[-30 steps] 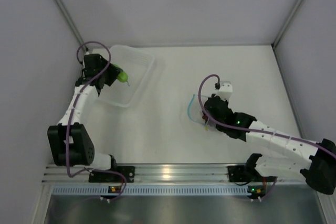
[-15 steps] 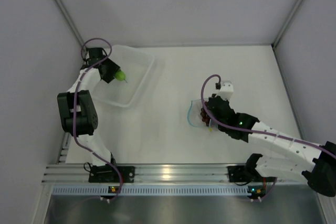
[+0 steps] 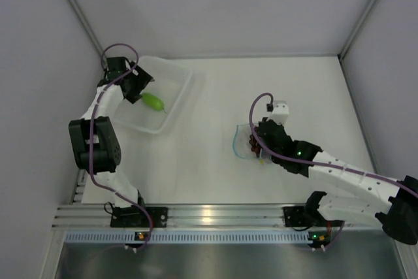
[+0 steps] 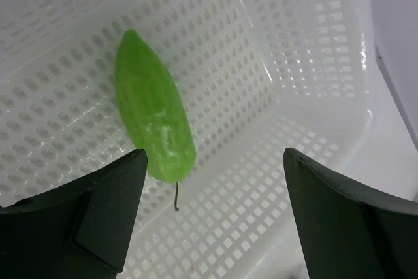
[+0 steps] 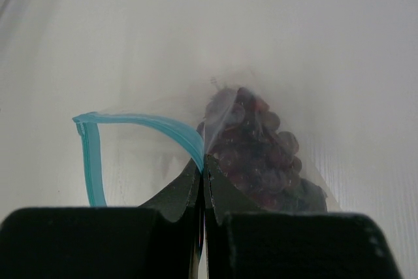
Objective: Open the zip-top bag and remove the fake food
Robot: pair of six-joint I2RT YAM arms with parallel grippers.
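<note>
Unloading underway: your left jaws stand wide, empty, over the green piece (image 4: 153, 119) in the perforated basket (image 4: 313, 44). Right jaws pinch the zip-top bag (image 5: 140, 121) on the tabletop (image 3: 209, 168); next, fetch its grape bunch (image 5: 258, 145).

My pincer (image 5: 202, 163) is pressed together on the zip-top bag (image 5: 147, 155), seemingly right where its blue zip strip (image 5: 130, 121) ends; the strip gapes leftward, and the grape bunch (image 5: 258, 151) sits inside.
</note>
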